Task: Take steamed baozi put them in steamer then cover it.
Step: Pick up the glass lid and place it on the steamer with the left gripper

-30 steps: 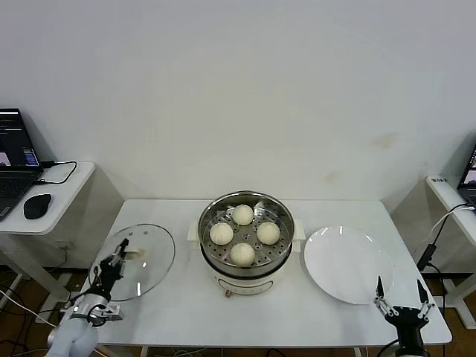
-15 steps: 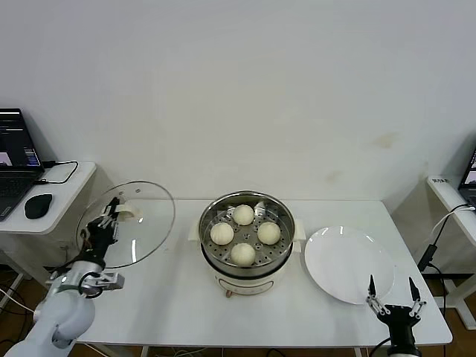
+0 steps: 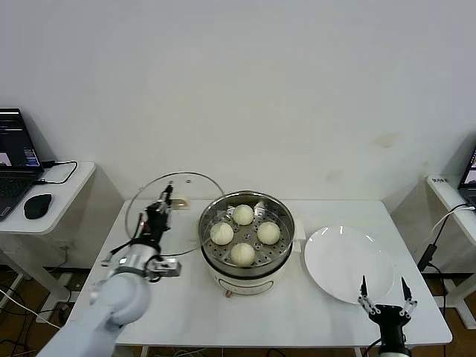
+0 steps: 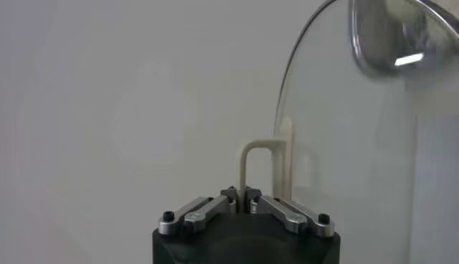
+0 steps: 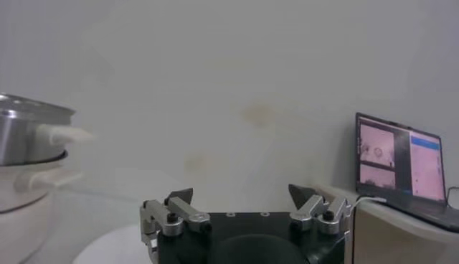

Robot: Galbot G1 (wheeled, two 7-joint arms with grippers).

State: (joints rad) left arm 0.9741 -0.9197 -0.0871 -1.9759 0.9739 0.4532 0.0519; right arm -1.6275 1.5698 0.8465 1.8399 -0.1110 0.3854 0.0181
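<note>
Steamed cream-white round baozi fill the shiny steel steamer; left claw pinches the clear glass lid, which might clip the rim; right claw idles wide.

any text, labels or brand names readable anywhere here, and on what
None can be read.
Laptop screen on the left side desk: windows with content, too small to read.
Laptop screen in the right wrist view: panels and lines, too blurred to read.
Small label on the right side desk: dark marks, too small to read.
Steamer, lid, plate: no print visible.
</note>
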